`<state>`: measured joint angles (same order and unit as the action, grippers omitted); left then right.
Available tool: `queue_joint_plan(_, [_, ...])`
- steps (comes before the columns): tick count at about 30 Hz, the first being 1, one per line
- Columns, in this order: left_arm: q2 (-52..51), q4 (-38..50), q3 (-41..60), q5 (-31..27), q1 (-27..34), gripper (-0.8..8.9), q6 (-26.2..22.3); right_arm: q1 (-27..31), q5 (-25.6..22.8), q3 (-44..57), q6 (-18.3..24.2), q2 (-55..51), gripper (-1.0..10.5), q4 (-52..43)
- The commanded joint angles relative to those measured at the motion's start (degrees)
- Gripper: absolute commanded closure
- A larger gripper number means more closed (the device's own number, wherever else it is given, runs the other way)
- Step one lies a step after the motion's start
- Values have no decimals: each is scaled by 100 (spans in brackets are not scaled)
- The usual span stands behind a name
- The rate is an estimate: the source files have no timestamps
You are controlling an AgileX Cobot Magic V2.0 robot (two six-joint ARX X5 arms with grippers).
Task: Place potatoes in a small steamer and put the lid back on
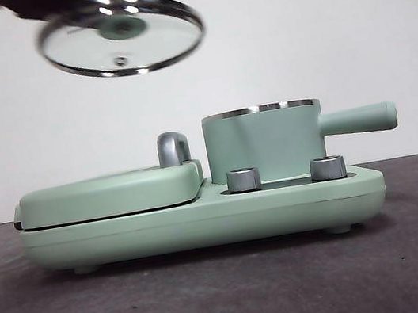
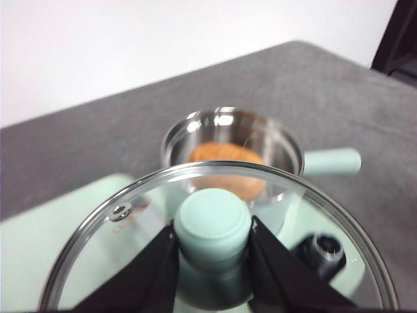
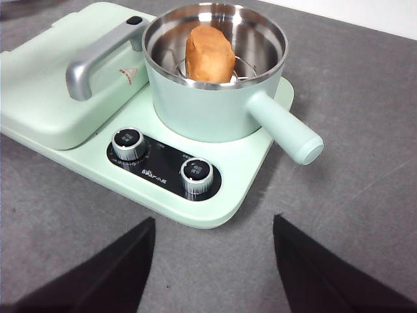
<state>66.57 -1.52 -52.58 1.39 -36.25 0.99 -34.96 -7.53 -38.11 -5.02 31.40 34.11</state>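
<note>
Plain white wall behind, dark grey tabletop (image 1: 217, 300) carrying 1 mint-green cooker base (image 1: 203, 218).

Items, counted:
- 1 small steamer (image 3: 215, 98), sitting on base, right end as seen from front, steel rim up, long handle sticking out sideways. Currently uncovered.
- 1 potato (image 3: 210, 53), orange-brown, lying inside steamer on wire rack. No others showing.
- 1 lid (image 1: 121, 36), glass w/ steel rim, hanging tilted in air, high and well apart from steamer, off toward griddle side in front view.
- 1 flat griddle cover (image 3: 45, 85) w/ chrome handle (image 3: 98, 55), beside steamer, closed.
- 2 knobs (image 3: 163, 160) on control panel, just in front of steamer.

Grippers:
- Left gripper (image 2: 212, 244): fingers closing tight on lid's green knob (image 2: 212, 225), carrying lid, steamer mouth showing beyond it.
- Right gripper (image 3: 214, 261): fingers partly open, gripping nothing, waiting above tabletop near base's front edge.

Progress, judging by layout: potato step looking done; lid step approx. halfway, lid lifted but not yet seated. Remaining: moving lid over rim, levelling, lowering, letting go.
</note>
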Motion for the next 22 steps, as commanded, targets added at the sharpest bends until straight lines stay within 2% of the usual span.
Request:
queue_joint_plan(1, [424,951,-116,15,-103,804,-271,-55,-11,-46,-98,35,661,24])
queue_joint_plan(6, [1165,2022,-260,17,-175,804,-535,-52,-52,-46,-87,42,661,149])
queue_joint_plan(22, [3270,2037,-2227,190,-238,804,-955,-52,-175,-44,-52,42,661,378])
